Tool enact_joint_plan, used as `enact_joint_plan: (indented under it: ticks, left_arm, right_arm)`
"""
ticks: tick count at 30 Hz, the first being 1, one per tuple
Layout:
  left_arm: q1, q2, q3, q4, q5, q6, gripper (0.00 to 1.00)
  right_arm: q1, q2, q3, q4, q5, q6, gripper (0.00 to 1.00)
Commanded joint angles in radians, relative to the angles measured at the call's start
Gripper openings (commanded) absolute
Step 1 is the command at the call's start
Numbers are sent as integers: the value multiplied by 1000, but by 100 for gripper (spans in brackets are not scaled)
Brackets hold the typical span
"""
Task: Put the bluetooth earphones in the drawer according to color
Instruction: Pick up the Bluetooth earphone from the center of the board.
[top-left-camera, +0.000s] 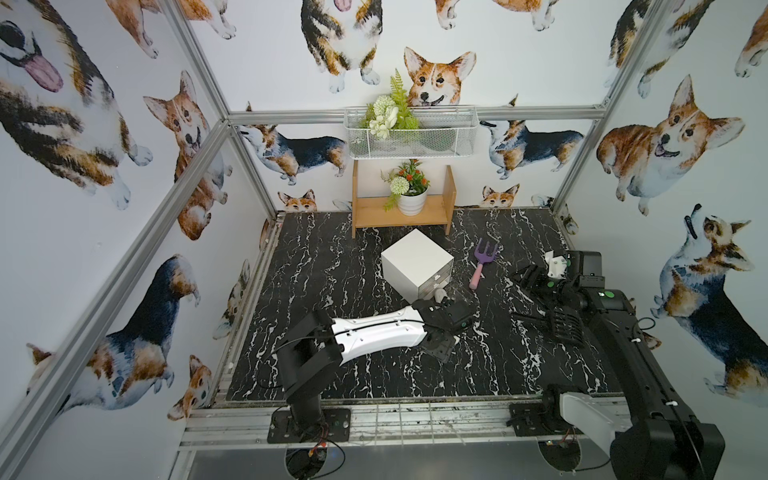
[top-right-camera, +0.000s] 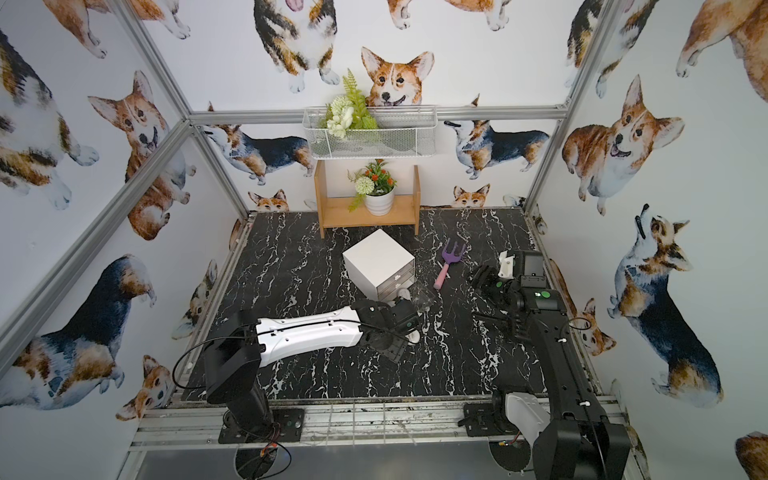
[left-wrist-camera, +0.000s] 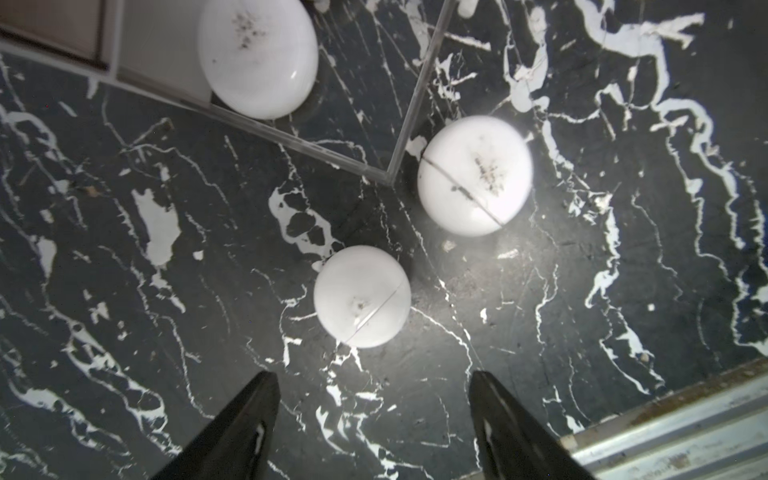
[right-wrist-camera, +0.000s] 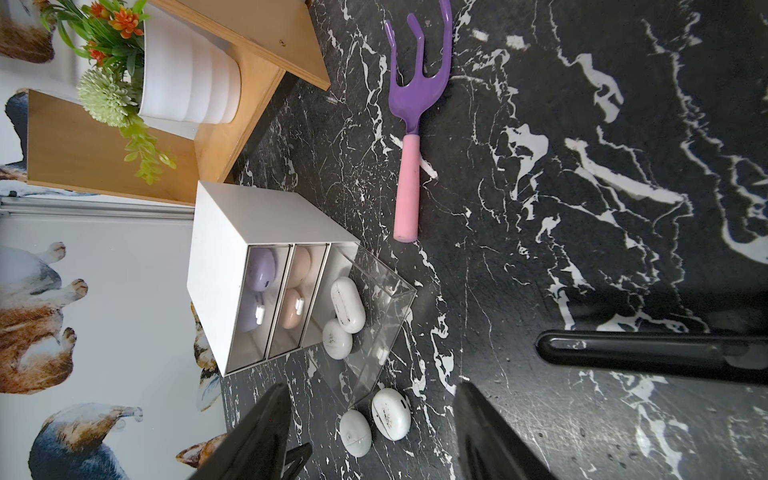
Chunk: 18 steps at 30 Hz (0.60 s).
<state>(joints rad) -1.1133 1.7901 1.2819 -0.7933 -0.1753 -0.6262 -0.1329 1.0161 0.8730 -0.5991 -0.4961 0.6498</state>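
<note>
The white drawer cabinet (top-left-camera: 409, 264) (right-wrist-camera: 232, 249) stands mid-table. Its bottom clear drawer (right-wrist-camera: 384, 316) is pulled out and holds two white earphones (right-wrist-camera: 348, 304) (right-wrist-camera: 337, 338). Lilac earphones (right-wrist-camera: 261, 270) show in the top drawer, pink ones (right-wrist-camera: 296, 307) in the middle drawer. Two more white earphones (left-wrist-camera: 475, 174) (left-wrist-camera: 361, 296) lie on the table just outside the tray's corner. My left gripper (left-wrist-camera: 372, 376) hovers open above them, holding nothing. My right gripper (right-wrist-camera: 374, 386) (top-left-camera: 528, 276) is open and empty, off to the cabinet's right.
A purple-and-pink toy fork (top-left-camera: 482, 262) (right-wrist-camera: 411, 124) lies right of the cabinet. At the back stands a wooden shelf (top-left-camera: 374, 216) with a flower pot (top-left-camera: 411, 201), and a wire basket (top-left-camera: 440, 137) hangs above. A metal frame rail (left-wrist-camera: 685, 428) edges the table front.
</note>
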Motion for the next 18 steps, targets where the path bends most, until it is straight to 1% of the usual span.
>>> enact_joint_plan:
  ticks: [1, 8, 18]
  left_arm:
    - [1, 24, -5, 59, 12, 24, 79]
    - [10, 55, -43, 75, -16, 36, 80]
    - [41, 64, -72, 131, 0, 57, 80]
  right_arm:
    - [0, 4, 11, -5, 4, -7, 67]
    - [1, 10, 10, -1, 5, -9, 67]
    - [-1, 13, 11, 1, 8, -9, 67]
